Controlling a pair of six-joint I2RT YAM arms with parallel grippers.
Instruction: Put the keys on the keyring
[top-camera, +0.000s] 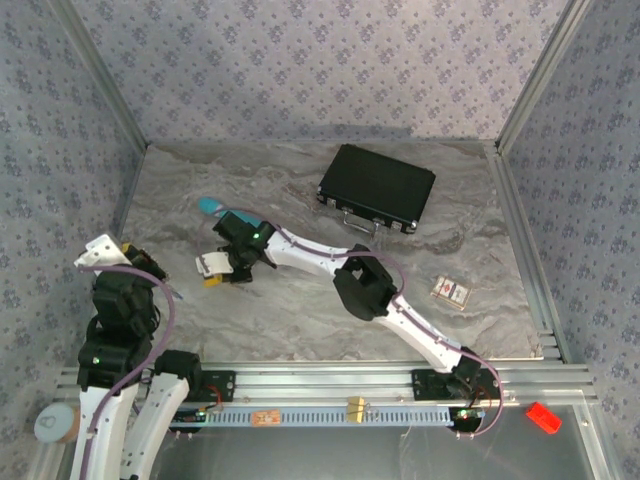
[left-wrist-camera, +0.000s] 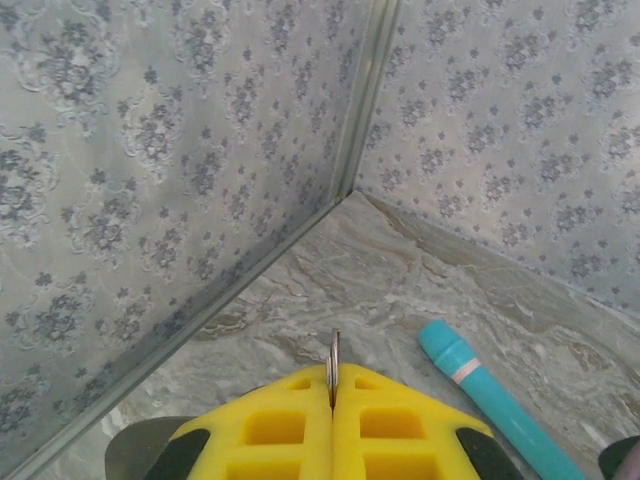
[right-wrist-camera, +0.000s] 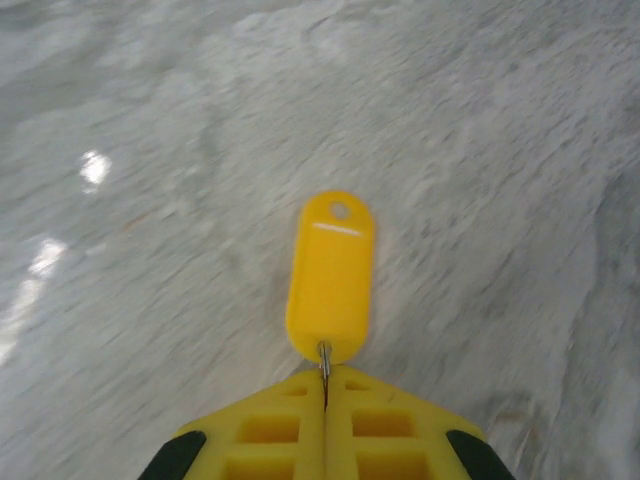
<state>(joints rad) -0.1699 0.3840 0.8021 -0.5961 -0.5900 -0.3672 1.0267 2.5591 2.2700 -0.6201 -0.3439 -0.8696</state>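
Shut on both sides: the right gripper (right-wrist-camera: 324, 388) pinched the yellow key (right-wrist-camera: 330, 275) by its metal end, low at the table (top-camera: 290, 320). The left gripper (left-wrist-camera: 333, 388) clamped a silvery strip (left-wrist-camera: 334, 352) edge-up, probably ready for threading.

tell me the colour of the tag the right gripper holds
Yellow; the tag shows best in the right wrist view.

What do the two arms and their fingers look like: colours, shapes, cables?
The left arm and right arm have white links and black joints. A pale purple cable runs along each. The fingers are yellow blocks with square recesses and black sides.
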